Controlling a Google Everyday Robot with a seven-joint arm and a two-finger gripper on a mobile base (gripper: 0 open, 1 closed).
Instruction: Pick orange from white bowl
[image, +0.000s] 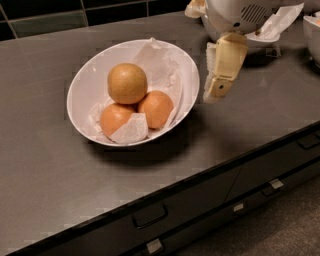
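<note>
Orange (127, 83): in white bowl (82, 87), touching two smaller fruits (156, 108).
Gripper (215, 94): just right of bowl's rim, over counter (50, 175); nothing held; fully open.

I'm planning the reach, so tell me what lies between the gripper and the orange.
In the camera view, the gripper hangs just beside the white bowl. Between it and the orange lie the bowl's rim and the crumpled paper liner.
</note>
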